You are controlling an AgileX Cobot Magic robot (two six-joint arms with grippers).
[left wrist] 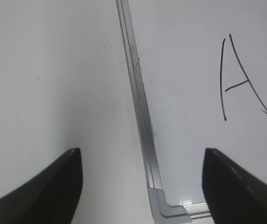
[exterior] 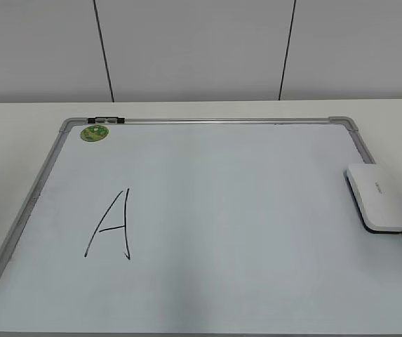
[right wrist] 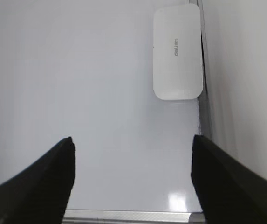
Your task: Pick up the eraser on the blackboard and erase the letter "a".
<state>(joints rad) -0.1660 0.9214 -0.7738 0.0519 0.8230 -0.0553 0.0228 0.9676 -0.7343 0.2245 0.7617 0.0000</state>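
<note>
The whiteboard (exterior: 222, 210) lies flat on the table, pale blue-white with a grey frame. The white eraser (exterior: 377, 198) rests on its right edge, and it also shows in the right wrist view (right wrist: 177, 52) beside the frame. A tall capital "A" (exterior: 111, 225) is drawn at the board's left, and it also shows in the left wrist view (left wrist: 240, 79). No small lowercase "a" shows in any view. My left gripper (left wrist: 141, 151) is open and empty over the board's near left corner. My right gripper (right wrist: 132, 139) is open and empty over the board's near edge, short of the eraser. Neither gripper shows in the exterior view.
A round green magnet (exterior: 94, 133) sits at the board's far left corner, by a small black clip (exterior: 106, 120) on the frame. The white table (exterior: 18, 133) surrounds the board. A grey panelled wall stands behind.
</note>
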